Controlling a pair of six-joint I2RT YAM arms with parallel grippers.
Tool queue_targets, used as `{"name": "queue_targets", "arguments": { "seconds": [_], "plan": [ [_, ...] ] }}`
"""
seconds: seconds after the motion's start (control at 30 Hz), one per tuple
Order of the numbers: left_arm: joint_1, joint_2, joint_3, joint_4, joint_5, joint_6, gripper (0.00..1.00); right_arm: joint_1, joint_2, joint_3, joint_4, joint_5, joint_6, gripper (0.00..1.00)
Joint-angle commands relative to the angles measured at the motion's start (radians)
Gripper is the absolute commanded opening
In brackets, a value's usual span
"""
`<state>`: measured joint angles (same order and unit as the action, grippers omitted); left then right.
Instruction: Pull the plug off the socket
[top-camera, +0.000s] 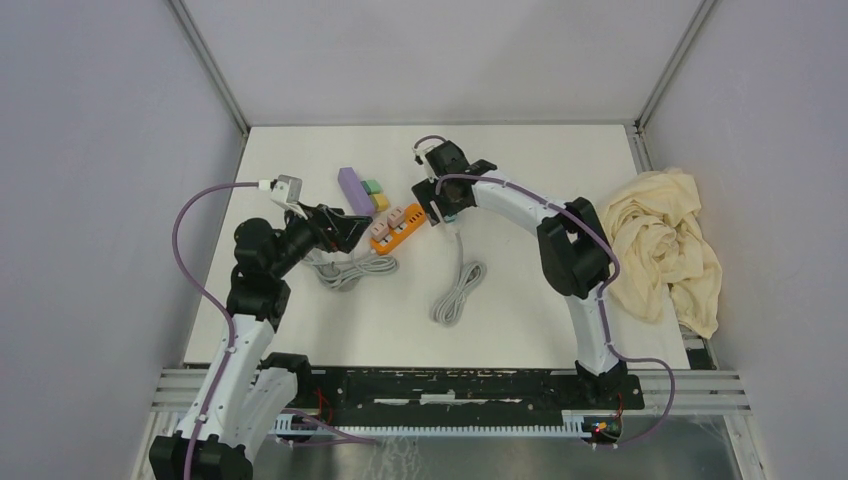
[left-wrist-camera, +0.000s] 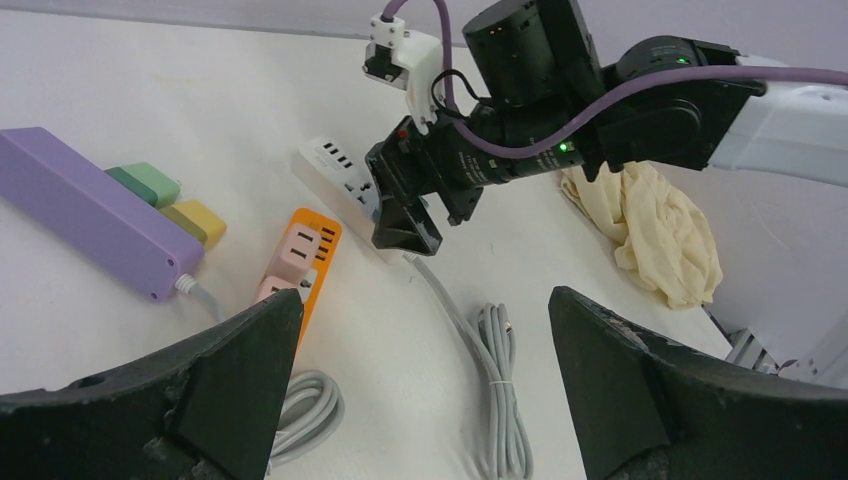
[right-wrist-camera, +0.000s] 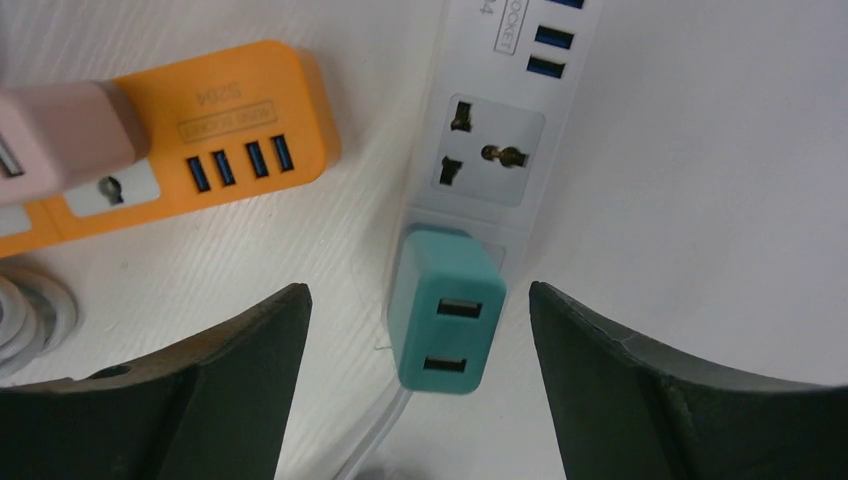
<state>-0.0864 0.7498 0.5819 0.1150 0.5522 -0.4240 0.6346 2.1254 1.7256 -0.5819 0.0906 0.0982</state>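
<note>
A teal plug (right-wrist-camera: 445, 310) with two USB ports sits in the end socket of a white power strip (right-wrist-camera: 500, 120). My right gripper (right-wrist-camera: 415, 290) hangs straight over it, open. One finger stands on each side of the plug, with a gap showing on both sides. From the left wrist view the right gripper (left-wrist-camera: 405, 215) covers the plug and only the far end of the white strip (left-wrist-camera: 335, 165) shows. My left gripper (left-wrist-camera: 425, 300) is open and holds nothing. It hovers above the table, left of the orange strip (top-camera: 395, 228).
The orange strip (right-wrist-camera: 200, 150) carries pink plugs (right-wrist-camera: 60, 135) and lies just left of the white strip. A purple strip (top-camera: 355, 190) with green and yellow blocks (top-camera: 377, 194) lies behind it. Two grey cable coils (top-camera: 458, 290) (top-camera: 350, 270) lie nearer me. A cream cloth (top-camera: 660, 240) lies at the right edge.
</note>
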Motion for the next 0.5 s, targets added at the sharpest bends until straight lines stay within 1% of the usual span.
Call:
{"name": "queue_targets", "arguments": {
  "seconds": [0.0,0.13,0.33,0.47],
  "plan": [
    [0.005,-0.013,-0.006,0.065,0.018,-0.008,1.00,-0.004,0.074,0.129,-0.044,0.096,0.025,0.85],
    [0.007,-0.010,-0.010,0.077,0.028,-0.020,1.00,-0.005,0.109,0.136,-0.043,0.124,0.007,0.81],
    [0.010,-0.003,-0.012,0.088,0.045,-0.030,1.00,-0.009,0.136,0.134,-0.051,0.084,0.010,0.69],
    [0.011,-0.002,-0.017,0.103,0.061,-0.039,1.00,-0.022,0.140,0.133,-0.056,0.050,0.009,0.51]
  ]
}}
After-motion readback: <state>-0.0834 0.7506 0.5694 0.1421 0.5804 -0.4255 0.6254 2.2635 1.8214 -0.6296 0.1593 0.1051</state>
